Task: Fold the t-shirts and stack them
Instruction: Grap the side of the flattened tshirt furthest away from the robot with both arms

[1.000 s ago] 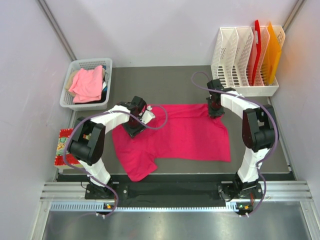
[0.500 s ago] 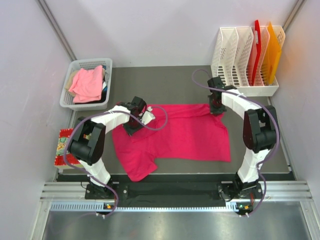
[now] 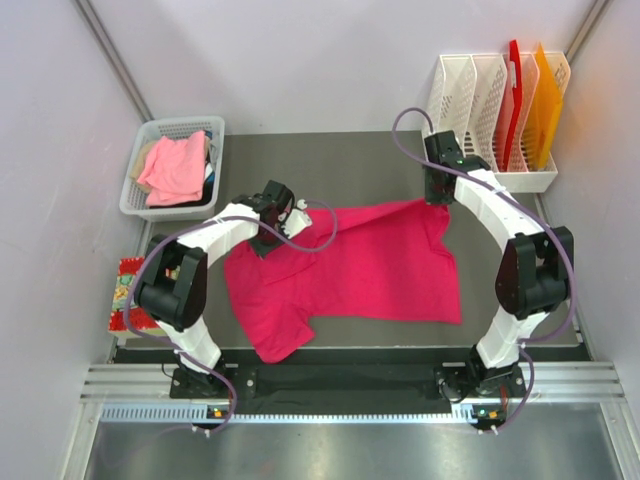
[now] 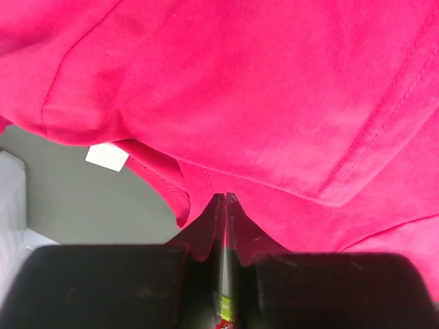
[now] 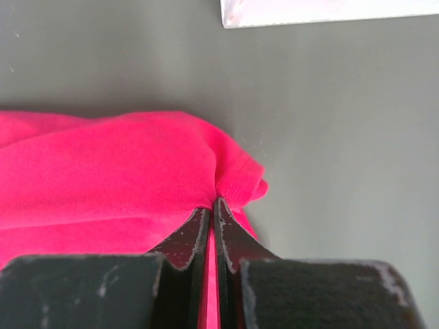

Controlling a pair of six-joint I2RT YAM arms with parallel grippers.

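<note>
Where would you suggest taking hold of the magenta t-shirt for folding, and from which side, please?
Along its far edge, from above. The magenta t-shirt lies flat and sideways, so that edge offers two ends: near the white tag and at the far right corner. The left tool is empty just above the shirt and the right tool is shut on the far right corner.

There are two t-shirts: one magenta t-shirt [image 3: 370, 270] and one salmon-pink t-shirt [image 3: 178, 165]. There is one white basket [image 3: 133, 202], one white rack [image 3: 455, 100] and two arms: left arm [image 3: 215, 235], right arm [image 3: 495, 210].
</note>
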